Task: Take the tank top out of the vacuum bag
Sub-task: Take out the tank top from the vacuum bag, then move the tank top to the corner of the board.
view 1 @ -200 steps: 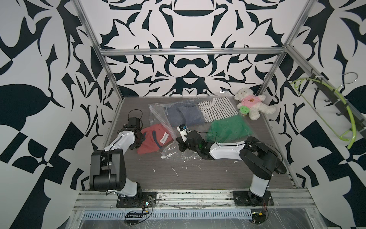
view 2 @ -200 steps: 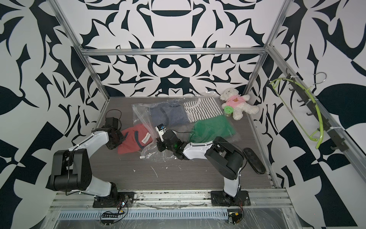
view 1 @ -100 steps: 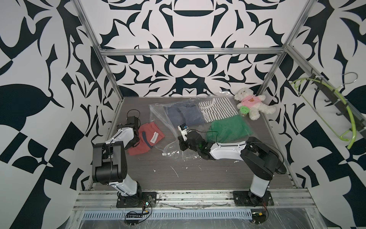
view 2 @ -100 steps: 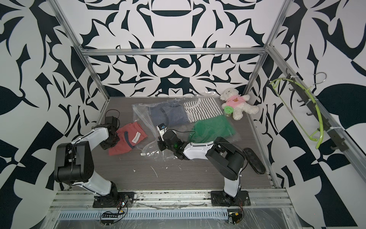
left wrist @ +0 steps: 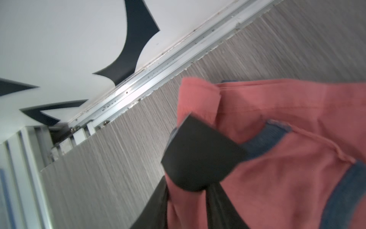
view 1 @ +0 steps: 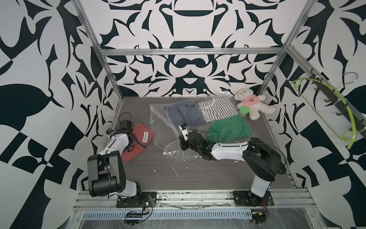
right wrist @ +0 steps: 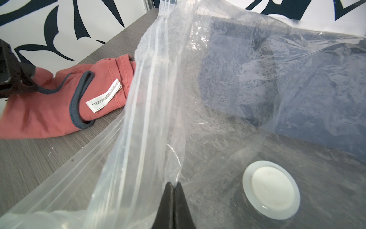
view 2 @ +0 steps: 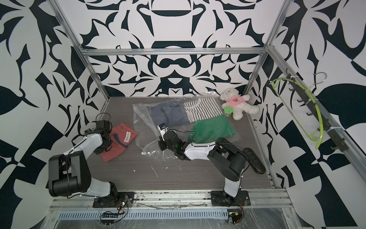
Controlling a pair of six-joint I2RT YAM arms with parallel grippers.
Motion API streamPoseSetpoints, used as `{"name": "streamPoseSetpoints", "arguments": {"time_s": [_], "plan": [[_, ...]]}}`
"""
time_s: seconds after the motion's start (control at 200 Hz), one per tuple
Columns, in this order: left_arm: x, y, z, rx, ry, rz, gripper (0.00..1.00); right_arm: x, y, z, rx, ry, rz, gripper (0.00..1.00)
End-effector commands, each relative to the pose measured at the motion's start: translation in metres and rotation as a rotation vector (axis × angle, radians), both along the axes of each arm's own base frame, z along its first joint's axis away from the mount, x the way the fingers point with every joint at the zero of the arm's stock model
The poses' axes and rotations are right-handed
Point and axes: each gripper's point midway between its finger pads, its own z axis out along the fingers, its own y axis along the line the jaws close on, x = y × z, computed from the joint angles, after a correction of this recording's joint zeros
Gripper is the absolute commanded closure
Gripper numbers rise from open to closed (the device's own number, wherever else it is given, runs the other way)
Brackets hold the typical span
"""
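My right gripper (right wrist: 173,185) was pinched shut on the vacuum bag (right wrist: 227,128). The tank top (right wrist: 45,113) lay outside, left of the bag, at my left gripper (view 1: 131,143). Couldn't tell its grip, tbh.

The grey wood-grain table (view 1: 198,174) carries a red tank top (view 1: 134,152) at nine o'clock, just beside the bag (view 1: 158,119). The bag sprawls from the centre toward one o'clock. A bear (view 1: 253,103) lies at two o'clock, with a green cup (view 1: 244,110) against it. A black object (view 2: 254,160), perhaps a shoe sole, lies at four o'clock.
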Motion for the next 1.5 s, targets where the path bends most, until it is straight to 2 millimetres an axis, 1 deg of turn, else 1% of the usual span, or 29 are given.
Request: {"name": "streamPoseSetpoints", "arguments": {"time_s": [0.0, 0.085, 0.145, 0.16, 0.175, 0.21, 0.27, 0.335, 0.38, 0.43, 0.525, 0.55, 0.62, 0.69, 0.78, 0.89, 1.005, 1.13, 1.27, 1.405, 1.495], "plan": [[-0.004, 0.004, 0.013, 0.032, -0.029, 0.028, 0.55, 0.008, -0.006, 0.022, 0.023, -0.057, -0.036, 1.00], [-0.008, 0.002, 0.029, 0.036, -0.090, 0.042, 0.56, 0.009, -0.007, 0.023, 0.022, -0.059, -0.037, 1.00], [-0.005, -0.005, 0.039, 0.009, -0.147, 0.023, 0.56, 0.006, -0.003, 0.026, 0.025, -0.063, -0.007, 1.00], [-0.005, -0.007, 0.038, -0.003, -0.151, 0.017, 0.56, 0.005, -0.002, 0.027, 0.024, -0.066, 0.001, 1.00], [-0.004, -0.010, 0.046, -0.013, -0.188, 0.009, 0.56, 0.005, -0.001, 0.028, 0.024, -0.067, 0.010, 1.00], [-0.002, -0.017, 0.051, -0.040, -0.216, -0.011, 0.56, 0.002, 0.001, 0.030, 0.035, -0.065, 0.023, 1.00], [0.001, -0.033, 0.051, -0.117, -0.252, -0.040, 0.56, 0.001, 0.001, 0.033, 0.047, -0.066, 0.027, 1.00], [0.002, -0.052, 0.041, -0.231, -0.277, -0.064, 0.56, 0.000, 0.000, 0.035, 0.053, -0.069, 0.031, 1.00], [0.004, -0.062, 0.034, -0.284, -0.285, -0.076, 0.56, 0.000, -0.001, 0.036, 0.053, -0.072, 0.027, 1.00], [0.006, -0.071, 0.021, -0.338, -0.285, -0.088, 0.55, 0.001, -0.003, 0.035, 0.048, -0.076, 0.018, 1.00], [0.011, -0.081, -0.001, -0.403, -0.246, -0.092, 0.55, 0.002, -0.005, 0.033, 0.041, -0.077, 0.006, 1.00], [0.011, -0.082, -0.013, -0.415, -0.205, -0.089, 0.56, 0.002, -0.005, 0.034, 0.041, -0.079, 0.003, 1.00], [0.020, -0.083, -0.024, -0.430, -0.151, -0.108, 0.57, 0.002, -0.007, 0.035, 0.045, -0.085, -0.003, 1.00], [0.027, -0.081, -0.031, -0.427, -0.121, -0.101, 0.59, 0.003, -0.009, 0.035, 0.043, -0.093, -0.012, 1.00], [0.033, -0.070, -0.037, -0.428, -0.125, -0.065, 0.59, 0.004, -0.013, 0.038, 0.041, -0.108, -0.026, 1.00], [0.035, -0.050, -0.045, -0.411, -0.119, -0.005, 0.59, 0.005, -0.015, 0.039, 0.040, -0.113, -0.035, 1.00], [0.042, -0.036, -0.054, -0.422, -0.120, 0.020, 0.59, 0.004, -0.013, 0.037, 0.048, -0.103, -0.028, 1.00], [0.056, -0.028, -0.050, -0.396, -0.093, -0.024, 0.59, 0.003, -0.014, 0.039, 0.053, -0.103, -0.028, 1.00], [0.064, -0.014, -0.044, -0.323, -0.037, -0.060, 0.59, 0.002, -0.014, 0.043, 0.060, -0.108, -0.027, 1.00], [0.074, -0.017, -0.044, -0.332, 0.001, -0.114, 0.59, 0.002, -0.015, 0.042, 0.059, -0.111, -0.032, 1.00], [0.083, -0.018, -0.050, -0.325, 0.031, -0.164, 0.58, 0.002, -0.015, 0.042, 0.057, -0.109, -0.030, 1.00]]}}
